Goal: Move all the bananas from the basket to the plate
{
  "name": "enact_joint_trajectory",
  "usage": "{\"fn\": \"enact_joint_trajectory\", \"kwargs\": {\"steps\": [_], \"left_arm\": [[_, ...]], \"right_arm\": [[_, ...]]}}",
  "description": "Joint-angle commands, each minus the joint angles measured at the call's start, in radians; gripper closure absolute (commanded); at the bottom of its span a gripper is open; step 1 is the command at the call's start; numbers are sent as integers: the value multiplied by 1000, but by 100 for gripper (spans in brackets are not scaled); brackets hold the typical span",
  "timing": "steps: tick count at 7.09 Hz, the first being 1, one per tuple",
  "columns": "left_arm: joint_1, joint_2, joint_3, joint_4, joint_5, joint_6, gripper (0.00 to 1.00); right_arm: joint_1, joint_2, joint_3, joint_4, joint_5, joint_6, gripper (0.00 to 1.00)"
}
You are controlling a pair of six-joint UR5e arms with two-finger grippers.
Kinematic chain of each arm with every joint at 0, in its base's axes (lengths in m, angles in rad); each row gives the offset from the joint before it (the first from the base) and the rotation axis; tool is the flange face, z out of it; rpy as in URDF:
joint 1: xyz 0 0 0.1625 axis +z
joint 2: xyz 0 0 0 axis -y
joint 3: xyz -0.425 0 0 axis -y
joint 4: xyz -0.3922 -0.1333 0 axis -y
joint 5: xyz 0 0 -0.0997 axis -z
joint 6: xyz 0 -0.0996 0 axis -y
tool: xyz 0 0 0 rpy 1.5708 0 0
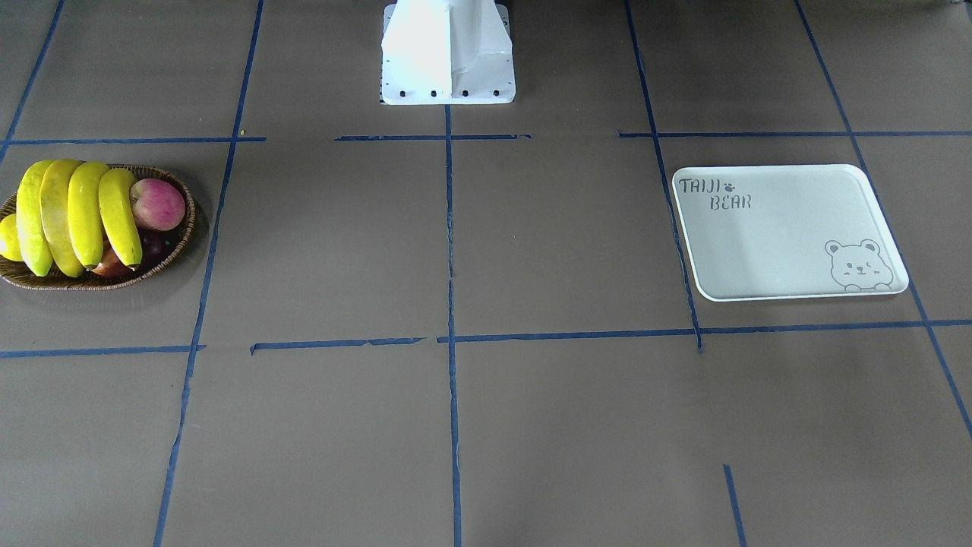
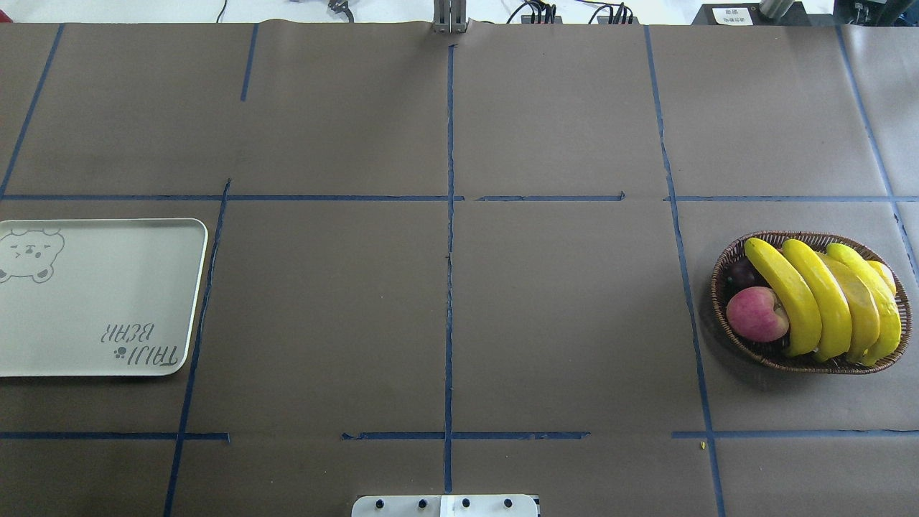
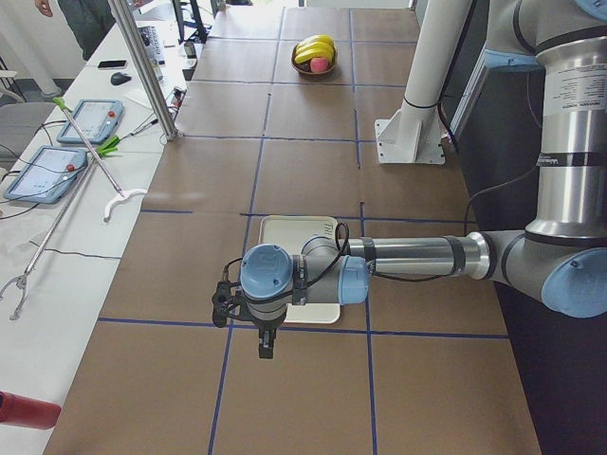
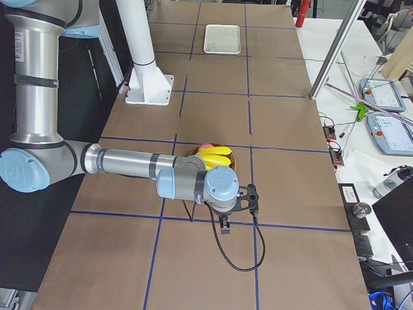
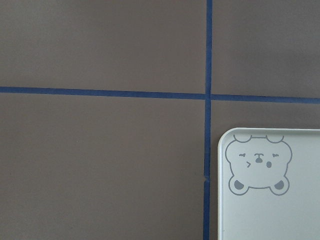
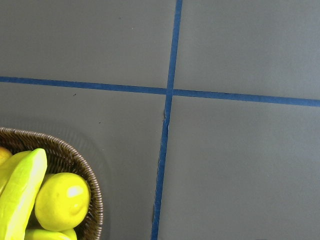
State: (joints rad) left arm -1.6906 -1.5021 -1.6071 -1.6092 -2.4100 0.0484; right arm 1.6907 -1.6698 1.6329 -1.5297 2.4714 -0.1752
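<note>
While four bananas are lying in the basket at the tabletop's 3 o'clock (overhead view) and the plate is sitting at 9 o'clock, left tool and right tool are hovering, both empty, opening: cannot tell.

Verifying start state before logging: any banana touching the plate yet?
Apart. Overhead view shows all four bananas in the basket at the right; the plate sits bare at the far left.
</note>
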Motion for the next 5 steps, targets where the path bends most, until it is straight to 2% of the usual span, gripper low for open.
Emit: {"fn": "enact_joint_trajectory", "kwargs": {"steps": [1,5], "left_arm": [[2,0,16,-8,0,2,0],[2,0,16,-8,0,2,0]], "right_arm": [[6,2,2,-6,0,9,0],[6,-2,2,-1,8,11,0]]}}
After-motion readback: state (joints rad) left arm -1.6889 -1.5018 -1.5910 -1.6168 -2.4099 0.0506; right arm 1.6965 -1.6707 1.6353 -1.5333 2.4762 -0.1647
